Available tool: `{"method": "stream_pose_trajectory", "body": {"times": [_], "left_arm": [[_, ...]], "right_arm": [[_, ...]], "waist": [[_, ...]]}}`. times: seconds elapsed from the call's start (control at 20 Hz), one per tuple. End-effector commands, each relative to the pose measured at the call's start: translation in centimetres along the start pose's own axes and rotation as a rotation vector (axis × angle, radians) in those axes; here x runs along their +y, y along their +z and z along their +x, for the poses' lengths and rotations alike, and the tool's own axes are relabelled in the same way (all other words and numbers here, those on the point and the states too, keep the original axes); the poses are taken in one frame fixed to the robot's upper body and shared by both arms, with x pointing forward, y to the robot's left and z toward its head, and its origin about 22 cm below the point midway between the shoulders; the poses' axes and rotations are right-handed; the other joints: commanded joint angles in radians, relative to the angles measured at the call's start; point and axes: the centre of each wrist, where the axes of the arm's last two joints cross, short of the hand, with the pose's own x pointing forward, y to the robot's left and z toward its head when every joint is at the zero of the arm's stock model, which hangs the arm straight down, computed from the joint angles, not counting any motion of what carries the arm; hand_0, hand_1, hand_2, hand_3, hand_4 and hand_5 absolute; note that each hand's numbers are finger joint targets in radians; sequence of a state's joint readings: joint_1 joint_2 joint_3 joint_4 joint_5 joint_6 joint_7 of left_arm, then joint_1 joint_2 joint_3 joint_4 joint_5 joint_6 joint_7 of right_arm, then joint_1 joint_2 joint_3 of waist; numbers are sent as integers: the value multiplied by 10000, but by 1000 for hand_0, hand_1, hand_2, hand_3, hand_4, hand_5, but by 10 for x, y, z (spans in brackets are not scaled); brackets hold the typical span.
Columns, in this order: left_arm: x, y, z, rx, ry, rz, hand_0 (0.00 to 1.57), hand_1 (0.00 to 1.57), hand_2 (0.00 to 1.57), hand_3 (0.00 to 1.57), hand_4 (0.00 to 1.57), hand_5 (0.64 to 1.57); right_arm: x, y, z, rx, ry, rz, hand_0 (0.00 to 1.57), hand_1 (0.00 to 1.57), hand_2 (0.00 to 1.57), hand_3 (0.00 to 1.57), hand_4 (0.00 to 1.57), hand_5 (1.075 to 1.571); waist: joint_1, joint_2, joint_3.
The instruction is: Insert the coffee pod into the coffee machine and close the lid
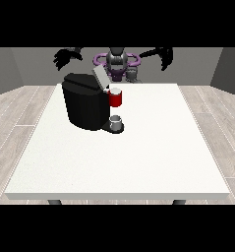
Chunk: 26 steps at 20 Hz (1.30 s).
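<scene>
A: What sits closest to the camera?

B: The near edge of the large white rectangular table [119,197], bare along that side. Two dark legs show under it.

A: And the hands?

B: Both are raised at the far side, off the table, touching nothing. The black hand at the view's left [65,57] hangs at about eleven o'clock from the table's middle, fingers drooping and apart, relaxed rather than curled. The black hand at the view's right [164,56] hangs at about one o'clock, its fingers likewise pointing down, relaxed and holding nothing.

A: Working outward from them, what comes next?

B: Between the hands stands the robot's dark grey torso with a purple ring [117,61] about its shoulders. Just at four o'clock of the torso, past the table's far edge, is a small grey thing [132,74]; I cannot tell whether it is the pod.

A: Then the machine?

B: Yes. The bulky black coffee machine [83,106] stands on the table's far left part, at about five o'clock from the hand at the view's left and well apart from it. Its light grey lid [100,76] is tilted up, open. At the machine's three o'clock side is a red thing at the machine [116,98], with a white top.

A: Anything below that?

B: A small grey cup-shaped thing [116,121] rests on the machine's dark base, straight at six o'clock of the red thing. It too I cannot tell for the pod.
</scene>
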State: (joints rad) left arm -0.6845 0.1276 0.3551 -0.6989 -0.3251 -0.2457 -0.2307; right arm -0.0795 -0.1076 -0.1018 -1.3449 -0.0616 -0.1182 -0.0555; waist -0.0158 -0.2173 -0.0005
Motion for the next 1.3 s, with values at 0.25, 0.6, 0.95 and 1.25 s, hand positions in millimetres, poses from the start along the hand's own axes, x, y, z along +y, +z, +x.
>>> {"method": "stream_pose_trajectory", "body": {"times": [0.25,0.6,0.95,1.25], "left_arm": [[-13,34,-42,500,1794,-95,0,0,0,0,0,1571],[-16,40,-37,-251,2089,353,0,0,0,0,0,1571],[-43,57,-32,-332,2415,-147,0,0,0,0,0,1571],[-12,73,-16,-825,2508,592,0,0,0,0,0,1571]], "right_arm": [[11,-14,50,-984,304,1210,0,0,0,0,43,1571],[43,-24,80,-1936,559,2509,0,0,0,0,0,1571],[32,-45,88,-2083,734,2726,0,0,0,0,0,1571],[43,-52,96,-2309,380,3138,0,0,0,0,0,1571]], "waist": [[834,-664,3],[1053,407,2],[1744,585,7],[1402,1375,6]]}}
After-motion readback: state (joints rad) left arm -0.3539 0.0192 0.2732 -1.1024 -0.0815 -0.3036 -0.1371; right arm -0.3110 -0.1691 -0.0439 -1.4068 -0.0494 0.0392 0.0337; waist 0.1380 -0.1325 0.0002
